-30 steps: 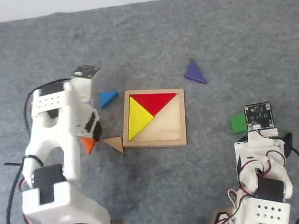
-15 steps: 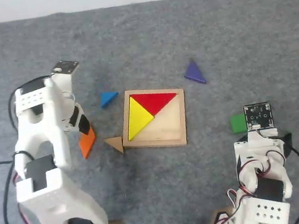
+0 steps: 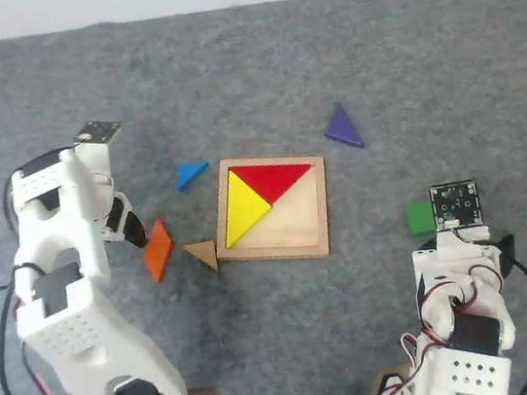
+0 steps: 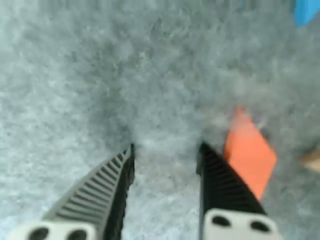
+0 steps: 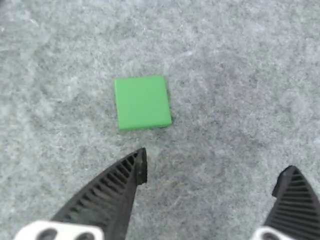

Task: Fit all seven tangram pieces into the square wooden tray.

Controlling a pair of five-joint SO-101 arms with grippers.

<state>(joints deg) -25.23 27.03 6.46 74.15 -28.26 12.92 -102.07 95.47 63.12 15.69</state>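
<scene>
On fuzzy grey carpet (image 3: 225, 65), the left gripper (image 4: 166, 148) gapes empty beside the flat orange parallelogram (image 4: 250, 155); the right gripper (image 5: 216, 162) spreads wide, empty, near the smooth green square (image 5: 142, 102).

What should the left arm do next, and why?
Probably shift the left gripper sideways to straddle the orange parallelogram: its jaws stand open over bare carpet, the piece lies just outside them, and it's not yet in the wooden tray.

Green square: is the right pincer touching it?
Apart. Right wrist view shows a strip of carpet between the green square and the open right pincer.
</scene>
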